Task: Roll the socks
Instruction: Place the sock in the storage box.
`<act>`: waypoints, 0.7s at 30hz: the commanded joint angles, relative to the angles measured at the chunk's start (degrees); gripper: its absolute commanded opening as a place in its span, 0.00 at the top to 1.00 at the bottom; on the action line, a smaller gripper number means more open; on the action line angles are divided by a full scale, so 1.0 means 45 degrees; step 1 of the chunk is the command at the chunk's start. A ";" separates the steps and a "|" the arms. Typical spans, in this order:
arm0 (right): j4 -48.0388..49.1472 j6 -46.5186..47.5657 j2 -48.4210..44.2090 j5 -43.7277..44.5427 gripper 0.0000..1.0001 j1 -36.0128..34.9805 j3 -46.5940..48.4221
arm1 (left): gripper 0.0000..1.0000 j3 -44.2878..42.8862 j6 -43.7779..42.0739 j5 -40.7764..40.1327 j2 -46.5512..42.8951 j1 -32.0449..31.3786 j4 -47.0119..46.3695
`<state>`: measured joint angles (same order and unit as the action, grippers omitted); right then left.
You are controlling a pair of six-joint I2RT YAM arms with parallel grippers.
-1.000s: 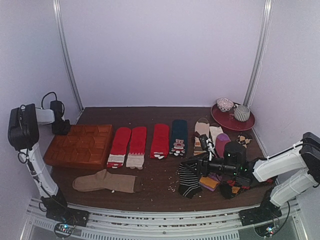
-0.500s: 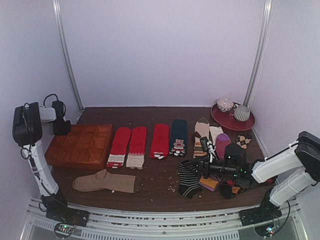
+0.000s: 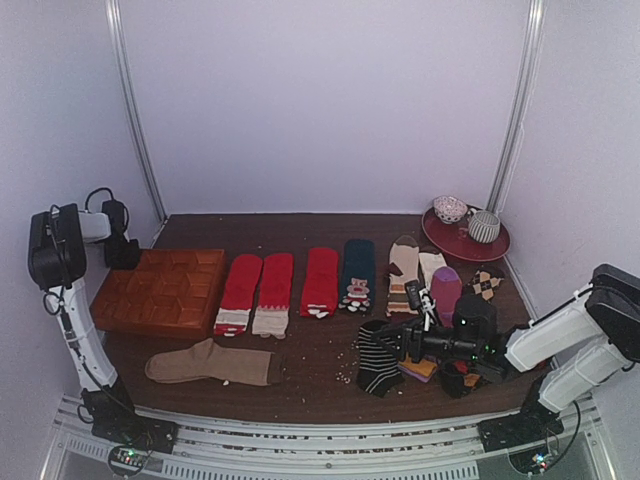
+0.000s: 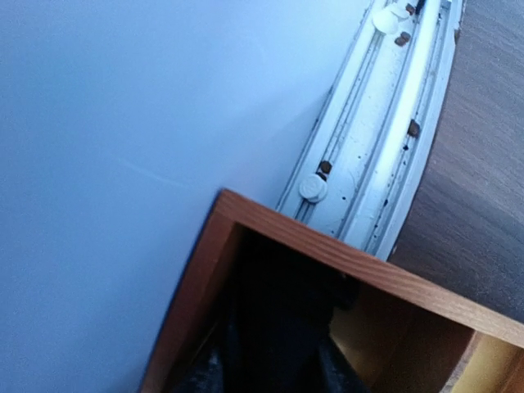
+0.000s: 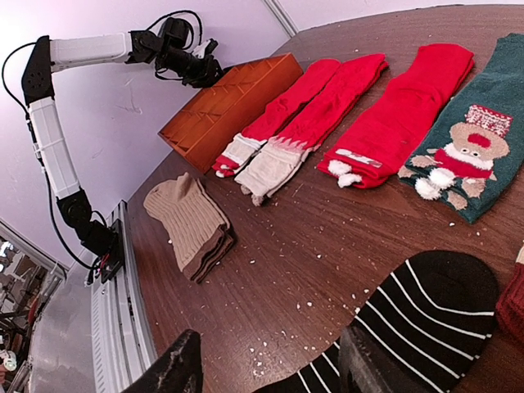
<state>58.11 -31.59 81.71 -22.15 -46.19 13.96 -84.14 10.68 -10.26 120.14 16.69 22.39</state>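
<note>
Top external shows the right gripper has dropped lower, fingers spread over the black white-striped socks at the front right of the table, so a grasp looks near. Whether the left gripper, by the wooden tray, has its fingers apart or together cannot be told.

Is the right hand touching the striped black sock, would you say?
Cannot tell. In the right wrist view a finger of the right hand overlaps the striped black sock; contact is unclear.

the right arm's fingers sit low at the black striped socks.
</note>
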 commanded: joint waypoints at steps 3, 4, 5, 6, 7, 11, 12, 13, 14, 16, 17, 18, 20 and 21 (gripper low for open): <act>0.0616 -0.0210 0.0044 -0.0058 0.43 0.0080 -0.0149 | 0.59 0.0151 0.0146 0.1181 0.0863 -0.0134 0.0044; 0.0641 -0.0206 0.0045 -0.0075 0.43 0.0081 -0.0132 | 0.57 0.0144 0.0137 0.1254 0.0872 -0.0124 0.0034; 0.0676 -0.0223 0.0055 -0.0077 0.43 0.0089 -0.0125 | 0.56 0.0148 0.0111 0.1337 0.0851 -0.0123 0.0025; 0.0712 -0.0235 0.0063 -0.0082 0.43 0.0090 -0.0122 | 0.56 0.0153 0.0076 0.1432 0.0811 -0.0133 0.0014; 0.0709 -0.0231 0.0064 -0.0078 0.43 0.0085 -0.0121 | 0.54 0.0186 0.0053 0.1491 0.0709 -0.0134 -0.0036; 0.0762 -0.0277 0.0035 -0.0077 0.43 0.0088 -0.0132 | 0.48 0.0386 -0.0035 0.1719 0.0017 -0.0129 -0.0394; 0.0786 -0.0285 0.0043 -0.0087 0.43 0.0090 -0.0115 | 0.47 0.0368 -0.0057 0.1812 -0.0128 -0.0131 -0.0421; 0.0821 -0.0291 0.0054 -0.0105 0.43 0.0090 -0.0118 | 0.46 0.0308 -0.0089 0.1903 -0.0270 -0.0134 -0.0393; 0.0850 -0.0290 0.0063 -0.0115 0.43 0.0090 -0.0100 | 0.45 0.0273 -0.0122 0.1967 -0.0410 -0.0132 -0.0402; 0.0865 -0.0298 0.0099 -0.0145 0.43 0.0090 -0.0022 | 0.43 0.0229 -0.0133 0.1985 -0.0666 -0.0133 -0.0393; 0.0860 -0.0317 0.0117 -0.0154 0.43 0.0090 0.0011 | 0.42 0.0195 -0.0152 0.1987 -0.0784 -0.0144 -0.0392; 0.0889 -0.0322 0.0132 -0.0172 0.43 0.0090 0.0064 | 0.41 0.0174 -0.0171 0.1992 -0.0875 -0.0135 -0.0387; 0.0899 -0.0357 0.0142 -0.0175 0.43 0.0084 0.0153 | 0.40 0.0136 -0.0208 0.2045 -0.1047 -0.0129 -0.0399; 0.0904 -0.0378 0.0143 -0.0192 0.43 0.0077 0.0174 | 0.40 0.0108 -0.0222 0.2036 -0.1142 -0.0133 -0.0404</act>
<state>60.20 -32.84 81.91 -22.24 -46.19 13.87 -83.99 9.96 -3.31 118.15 16.97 21.37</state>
